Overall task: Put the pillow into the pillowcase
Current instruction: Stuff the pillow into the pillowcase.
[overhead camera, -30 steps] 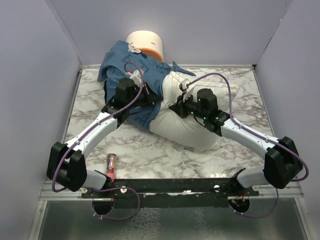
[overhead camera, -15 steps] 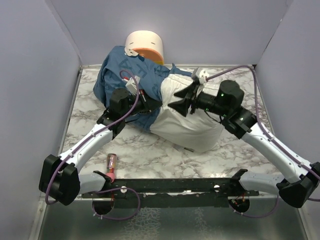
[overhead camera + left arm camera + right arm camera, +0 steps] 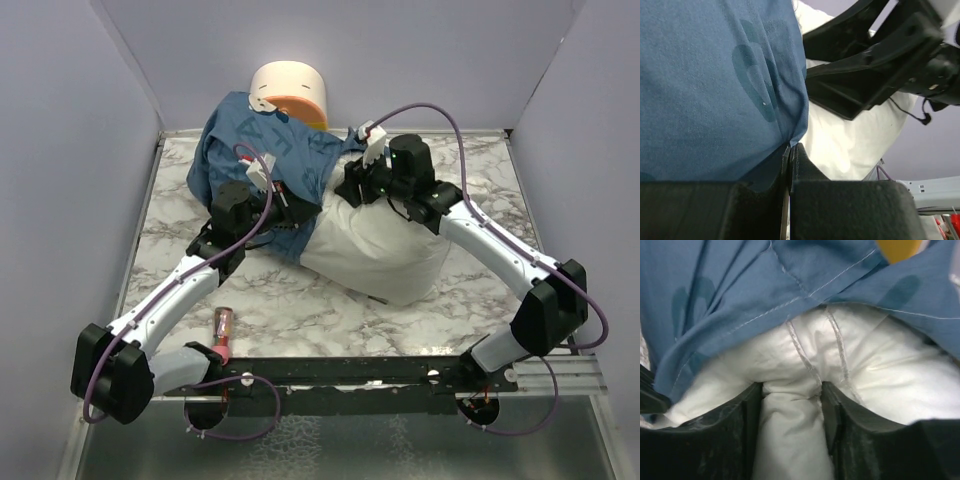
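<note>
The blue pillowcase (image 3: 262, 140) lies bunched at the back left, its mouth drawn over the far end of the white pillow (image 3: 378, 255). My left gripper (image 3: 298, 206) is shut on the pillowcase's hem (image 3: 715, 90) beside the pillow (image 3: 845, 145); its jaws (image 3: 791, 147) pinch the cloth edge. My right gripper (image 3: 350, 190) presses into the pillow's far end at the sack's mouth. In the right wrist view its jaws (image 3: 791, 390) stand apart, a fold of pillow (image 3: 805, 355) bulging between the fingers (image 3: 747, 410), with the pillowcase (image 3: 765, 280) hem just beyond.
A cream-and-orange cylinder (image 3: 292, 90) stands against the back wall behind the pillowcase. A small red tube (image 3: 224, 325) lies on the marble table (image 3: 470, 190) near the left arm's base. Purple walls close in left, right and back.
My right gripper opened, swung up off the pillow's middle, then came down onto its far end at the pillowcase mouth. The left gripper kept its hold, shifting slightly toward the front.
</note>
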Robot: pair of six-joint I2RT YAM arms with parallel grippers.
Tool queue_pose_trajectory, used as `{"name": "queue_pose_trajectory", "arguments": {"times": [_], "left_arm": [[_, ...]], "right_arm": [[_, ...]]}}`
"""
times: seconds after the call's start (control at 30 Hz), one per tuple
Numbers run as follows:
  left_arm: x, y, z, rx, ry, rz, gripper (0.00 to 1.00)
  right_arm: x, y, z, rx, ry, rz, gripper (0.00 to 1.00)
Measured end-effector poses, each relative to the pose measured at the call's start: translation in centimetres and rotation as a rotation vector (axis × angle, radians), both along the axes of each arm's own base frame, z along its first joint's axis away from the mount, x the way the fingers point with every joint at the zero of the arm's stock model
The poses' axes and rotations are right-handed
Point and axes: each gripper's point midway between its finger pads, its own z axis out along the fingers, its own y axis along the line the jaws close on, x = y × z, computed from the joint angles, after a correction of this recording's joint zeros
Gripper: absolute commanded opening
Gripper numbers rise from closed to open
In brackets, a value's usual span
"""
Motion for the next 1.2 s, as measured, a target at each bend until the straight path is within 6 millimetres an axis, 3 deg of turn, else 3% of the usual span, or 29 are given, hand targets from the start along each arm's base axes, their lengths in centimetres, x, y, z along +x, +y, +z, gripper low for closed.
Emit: {"name": "queue_pose_trajectory", "arguments": {"times": [0.07,0.2,0.4,0.57,0.63,0.7,0.87,0.97,1.07,1.13,1.2], "left_arm": [[-0.2,0.1,0.3,0.001,-0.006,-0.002,0.00],[-0.4,0.0,1.5,0.003,-0.024,-0.008,0.00],[0.1,-0.8,4.5,-0.019,-0.074,-0.043,0.00],[1.0,-1.8,3.4,-0.018,-0.052,-0.064,0.00],[1.1,-2.0,2.5,-0.024,-0.052,-0.064,0.00],[1.0,-1.9,1.1,-0.029,-0.051,-0.060,0.00],[0.0,-1.8,-2.1,-0.034,-0.017,-0.064,0.00],[-0.9,-1.9,-2.2,-0.045,-0.024,-0.078,0.00],[-1.2,-1.9,-1.7,-0.052,-0.038,-0.082,0.00],[-1.3,-1.9,-1.6,-0.053,-0.042,-0.082,0.00],[-1.3,-1.9,-1.6,-0.053,-0.042,-0.082,0.00]], "right_arm": [[-0.1,-0.1,-2.1,-0.022,0.039,0.000,0.29],[-0.9,-0.1,-1.3,0.021,0.018,0.013,0.04],[-0.9,0.7,-1.1,0.141,0.032,0.014,0.01],[1.2,2.6,-1.8,0.234,0.079,-0.005,0.03],[2.0,3.4,-2.0,0.253,0.094,0.004,0.07],[1.9,3.8,-1.9,0.262,0.100,0.024,0.22],[-0.5,2.9,0.2,0.231,0.053,0.084,0.51],[-3.6,1.1,4.1,0.205,-0.029,0.115,0.72],[-6.2,-1.2,9.3,0.194,-0.142,0.121,0.92],[-7.2,-2.9,12.4,0.176,-0.207,0.100,0.98],[-7.1,-4.5,14.1,0.140,-0.244,0.057,1.00]]}}
